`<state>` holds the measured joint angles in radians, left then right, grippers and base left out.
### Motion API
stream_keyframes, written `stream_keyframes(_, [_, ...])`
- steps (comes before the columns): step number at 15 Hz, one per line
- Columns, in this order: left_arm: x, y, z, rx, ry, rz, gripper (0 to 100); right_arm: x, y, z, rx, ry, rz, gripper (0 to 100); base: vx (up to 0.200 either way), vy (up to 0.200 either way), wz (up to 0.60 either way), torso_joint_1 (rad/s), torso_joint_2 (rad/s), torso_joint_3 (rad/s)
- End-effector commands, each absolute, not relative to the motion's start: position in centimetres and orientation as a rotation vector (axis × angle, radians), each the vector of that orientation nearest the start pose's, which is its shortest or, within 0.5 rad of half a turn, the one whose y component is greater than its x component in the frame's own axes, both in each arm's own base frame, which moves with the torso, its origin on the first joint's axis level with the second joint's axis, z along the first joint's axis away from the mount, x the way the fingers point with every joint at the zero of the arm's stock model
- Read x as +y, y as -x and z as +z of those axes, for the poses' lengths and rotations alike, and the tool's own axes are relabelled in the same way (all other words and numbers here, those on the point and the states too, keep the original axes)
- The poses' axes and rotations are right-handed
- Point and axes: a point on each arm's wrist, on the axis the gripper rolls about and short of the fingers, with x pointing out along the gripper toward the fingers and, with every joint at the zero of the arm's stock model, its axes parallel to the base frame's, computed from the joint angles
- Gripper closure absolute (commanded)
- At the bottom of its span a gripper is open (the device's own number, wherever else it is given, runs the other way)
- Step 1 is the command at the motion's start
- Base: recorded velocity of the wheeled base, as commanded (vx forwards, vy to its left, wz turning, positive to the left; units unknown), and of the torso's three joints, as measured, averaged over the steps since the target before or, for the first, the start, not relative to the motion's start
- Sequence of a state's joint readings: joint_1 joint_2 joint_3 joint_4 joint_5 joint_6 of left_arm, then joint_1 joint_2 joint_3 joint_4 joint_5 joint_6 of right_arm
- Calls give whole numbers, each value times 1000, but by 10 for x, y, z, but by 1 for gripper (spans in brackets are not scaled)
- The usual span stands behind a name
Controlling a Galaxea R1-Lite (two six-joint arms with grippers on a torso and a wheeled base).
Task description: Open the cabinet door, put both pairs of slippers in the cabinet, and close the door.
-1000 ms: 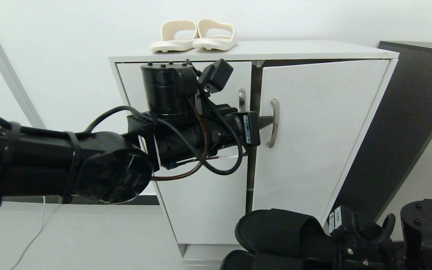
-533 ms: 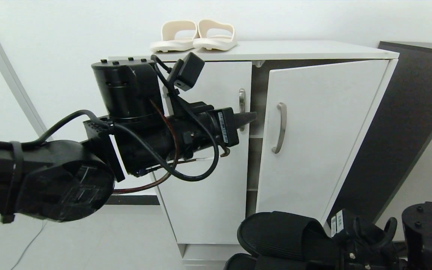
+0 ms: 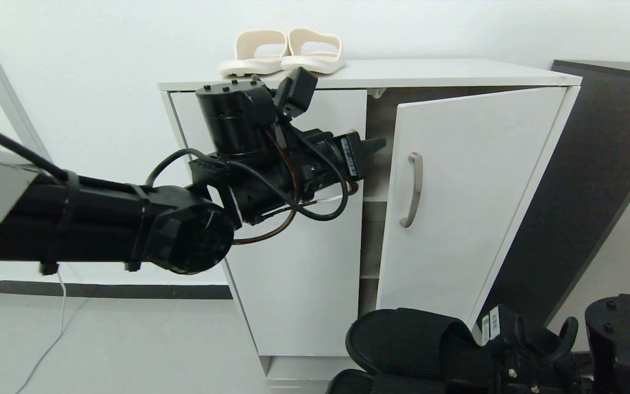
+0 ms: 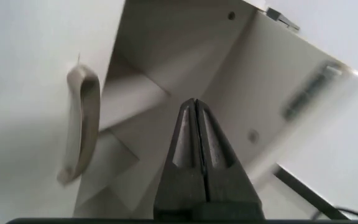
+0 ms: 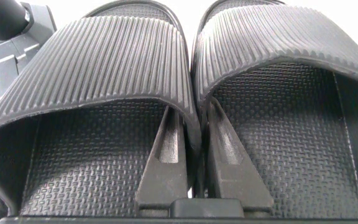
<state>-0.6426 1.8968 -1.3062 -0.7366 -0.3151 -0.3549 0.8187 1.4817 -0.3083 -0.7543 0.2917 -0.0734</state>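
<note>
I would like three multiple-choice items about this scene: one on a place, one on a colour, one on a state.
1. The cream slippers lie: A on the cabinet top; B inside it; C on the floor.
2. The held slippers in the right gripper are: A red; B black; C white.
3. The right door is: A shut; B partly open; C removed.
Answers: 1 A, they rest on the top board; 2 B, the ribbed straps are black; 3 B, a dark gap shows beside it.
</note>
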Motion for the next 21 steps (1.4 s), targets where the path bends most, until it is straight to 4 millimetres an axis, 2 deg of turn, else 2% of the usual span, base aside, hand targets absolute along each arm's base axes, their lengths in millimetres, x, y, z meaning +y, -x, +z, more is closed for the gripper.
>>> stream_keyframes(1, [-250,-322,251,36,349,-970,100,153,-134,125,390,181,1112,100,0,0,0,0,0,0])
stream_keyframes(7, [-257,-330,247,34,349,-970,100,155,-133,123,398,187,1123,100,0,0,0,0,0,0])
stream_keyframes(9, [-257,-328,245,39,349,-970,100,155,-131,121,395,208,1136,100,-200,0,0,5,2,2])
stream_keyframes(10, [-257,-325,244,45,348,-975,100,155,-130,121,397,208,1140,100,-200,0,0,2,7,-2])
stream_keyframes(11, [-262,-312,244,52,346,-1005,100,156,-128,120,399,210,1146,100,-200,0,0,-2,2,-2])
stream_keyframes(13, [-282,-280,242,49,348,-1094,100,156,-127,119,405,213,1158,100,-200,0,0,-2,2,7])
stream_keyframes(15, [-303,-256,239,44,350,-1172,100,157,-121,118,405,218,1187,100,-100,0,0,6,-1,-1])
stream_keyframes(18, [-307,-252,239,39,348,-1188,100,158,-117,119,400,222,1203,100,0,0,0,0,0,0])
stream_keyframes(21, [-296,-261,242,24,350,-1155,100,159,-118,118,406,222,1201,100,0,0,0,0,0,0])
